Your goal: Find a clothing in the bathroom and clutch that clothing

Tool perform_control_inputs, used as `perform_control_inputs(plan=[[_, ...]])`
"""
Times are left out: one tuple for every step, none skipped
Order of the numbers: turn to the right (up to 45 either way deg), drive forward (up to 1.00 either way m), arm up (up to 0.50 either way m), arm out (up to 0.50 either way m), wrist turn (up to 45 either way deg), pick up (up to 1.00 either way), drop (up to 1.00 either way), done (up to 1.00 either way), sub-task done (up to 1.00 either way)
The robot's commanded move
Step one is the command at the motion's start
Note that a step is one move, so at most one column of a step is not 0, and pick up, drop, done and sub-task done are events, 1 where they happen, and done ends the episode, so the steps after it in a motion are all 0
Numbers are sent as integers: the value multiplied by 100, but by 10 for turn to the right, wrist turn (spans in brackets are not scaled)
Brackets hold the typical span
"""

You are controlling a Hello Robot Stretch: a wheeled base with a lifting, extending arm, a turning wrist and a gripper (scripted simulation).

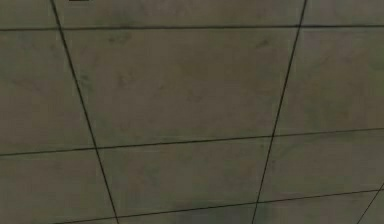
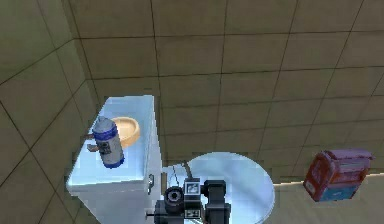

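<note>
Olive-brown tiles (image 1: 190, 90) face you ahead. To the arm's side, a toilet's white tank (image 2: 100, 172) and pale round lid (image 2: 245, 175) suggest you have reached the bathroom, so the search is partly done. A blue-and-white can (image 2: 106, 142) and a tan dish (image 2: 126, 126) stand on the tank. You cannot tell where the clothing lies; the reddish boxy thing (image 2: 335, 175) by the wall may or may not be cloth. Your gripper (image 2: 165, 212) sits low beside the lid with the toilet behind it, and it grasps nothing. Locating and clutching are left.
</note>
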Motion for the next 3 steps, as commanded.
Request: perform_control_inputs(plan=[[0,0,0,0,450,0,0,0,0],[0,0,0,0,450,0,0,0,0],[0,0,0,0,450,0,0,0,0]])
